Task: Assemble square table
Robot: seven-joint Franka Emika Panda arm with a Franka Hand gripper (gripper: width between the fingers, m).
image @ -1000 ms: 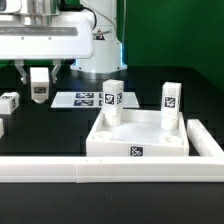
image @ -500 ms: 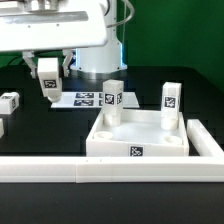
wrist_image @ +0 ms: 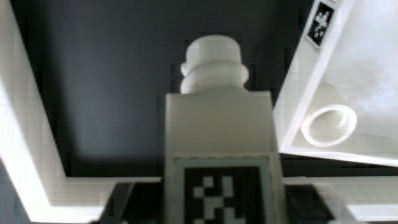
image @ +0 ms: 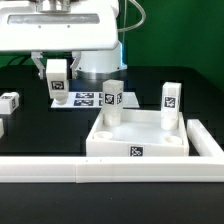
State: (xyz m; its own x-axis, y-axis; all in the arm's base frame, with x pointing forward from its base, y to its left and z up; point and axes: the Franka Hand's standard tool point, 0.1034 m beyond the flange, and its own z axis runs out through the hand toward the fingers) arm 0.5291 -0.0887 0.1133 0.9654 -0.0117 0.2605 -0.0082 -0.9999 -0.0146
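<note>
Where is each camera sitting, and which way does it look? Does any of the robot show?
Exterior view: off the arm, on the side of the white rail, looking across at the square table; the arm and tool, gripping a leg, show up top.
Wrist view: on the wrist, looking down along that leg at the black tabletop; of the robot, only dark tool parts beside the leg show.
Shared: the held leg and the square table.

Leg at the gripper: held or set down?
Held. The leg sits between the gripper fingers in both views, hanging below the wrist, apart from the square table.
</note>
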